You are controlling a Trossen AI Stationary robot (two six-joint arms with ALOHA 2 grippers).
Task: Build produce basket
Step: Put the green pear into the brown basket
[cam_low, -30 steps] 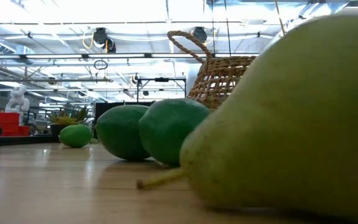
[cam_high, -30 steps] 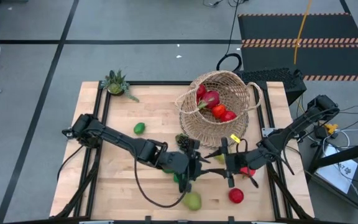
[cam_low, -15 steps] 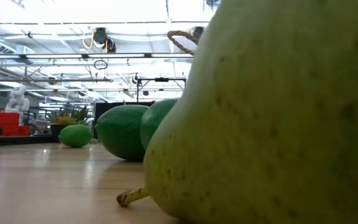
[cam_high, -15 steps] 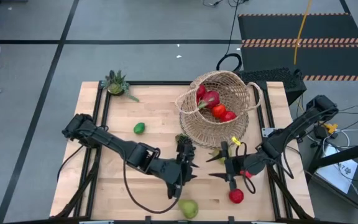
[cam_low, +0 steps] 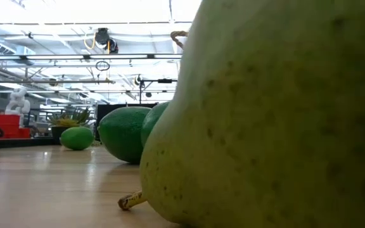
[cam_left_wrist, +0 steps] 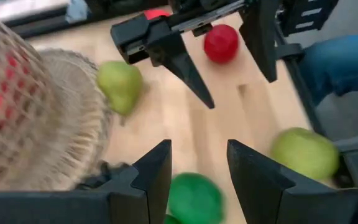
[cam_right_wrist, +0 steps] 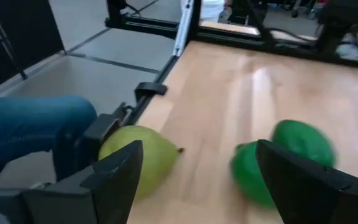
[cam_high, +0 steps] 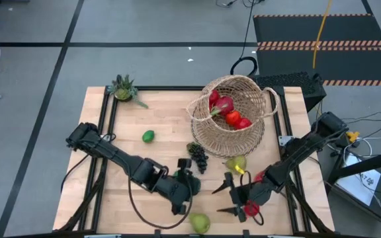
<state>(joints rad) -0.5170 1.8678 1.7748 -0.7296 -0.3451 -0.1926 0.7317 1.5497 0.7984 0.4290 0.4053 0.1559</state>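
Observation:
The tan wicker basket (cam_high: 233, 118) stands upright at the table's far right, with red and pink fruit inside. My left gripper (cam_high: 189, 186) (cam_left_wrist: 197, 163) is open and well above the table's near middle. A green lime (cam_left_wrist: 194, 199) lies on the table well below its fingers, apart from them. My right gripper (cam_high: 215, 201) (cam_right_wrist: 197, 180) is open and faces the left one, with a red apple (cam_high: 251, 210) beside it. One pear (cam_high: 200, 223) (cam_low: 265, 126) rests at the near edge. Another pear (cam_high: 235, 163) and dark grapes (cam_high: 197, 156) lie beside the basket. A lone lime (cam_high: 148, 136) sits farther left.
A spiky potted plant (cam_high: 123, 88) stands at the far left corner. A person's blue trouser leg (cam_right_wrist: 30, 124) shows beyond the table's near edge. Two limes (cam_low: 122, 133) lie behind the near pear in the low view. Bare wood stretches along the table's left half.
Both grippers have moved toward the table's near edge, the left one also a little leftward. The near pear has rolled toward the near edge and now fills most of the low view. The pear beside the basket has come into sight from behind the right gripper.

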